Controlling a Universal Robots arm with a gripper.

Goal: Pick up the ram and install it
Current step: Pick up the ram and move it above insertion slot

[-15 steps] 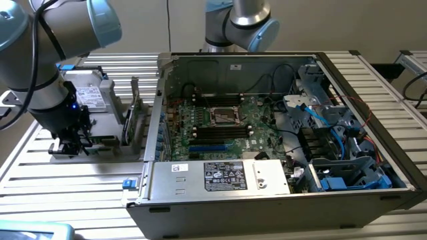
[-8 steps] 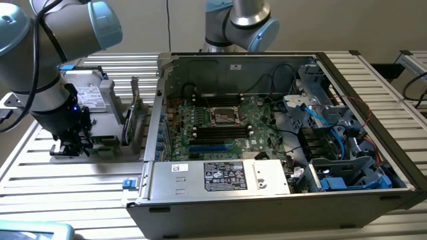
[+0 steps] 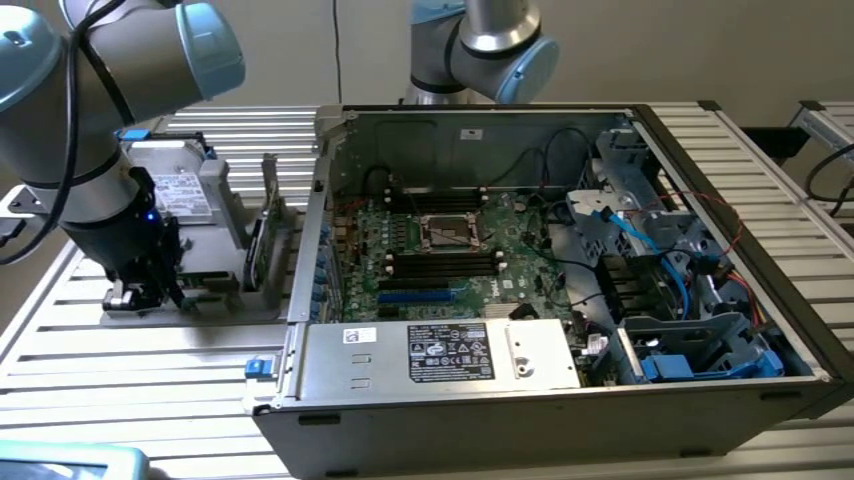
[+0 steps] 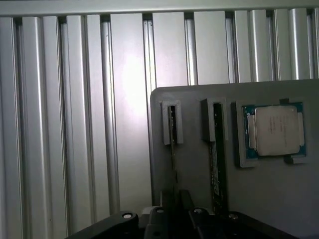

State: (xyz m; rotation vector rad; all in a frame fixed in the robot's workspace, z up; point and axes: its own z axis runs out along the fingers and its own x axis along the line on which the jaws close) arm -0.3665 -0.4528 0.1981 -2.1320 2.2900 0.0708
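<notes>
Exterior view: one open computer case point(image 3: 534, 405) lies on a slatted metal table point(image 3: 134, 375), with one green motherboard point(image 3: 514, 225) exposed inside. At the exterior view's left, the arm point(image 3: 100, 150) reaches down and its gripper point(image 3: 140, 297) hangs low beside the case, just above the table. Behind it stand one silver hard drive point(image 3: 180, 190) and one green card point(image 3: 274, 240), both upright. A further arm joint point(image 3: 481, 45) appears at the top centre of the frame.

Wrist view: one grey holder plate point(image 4: 199, 102) rests on the table slats. It carries two narrow slots and one square recess. Each slot holds one memory stick standing on edge, two sticks in all. The ram point(image 4: 172, 149) sits in the slot further from the recess and runs straight toward the gripper point(image 4: 174, 199), which is directly over its near end. The second stick point(image 4: 217, 164) stands in the neighbouring slot. One processor point(image 4: 275, 130) lies flat in the recess. Whether the gripper is open, or has closed on the ram, cannot be told.
</notes>
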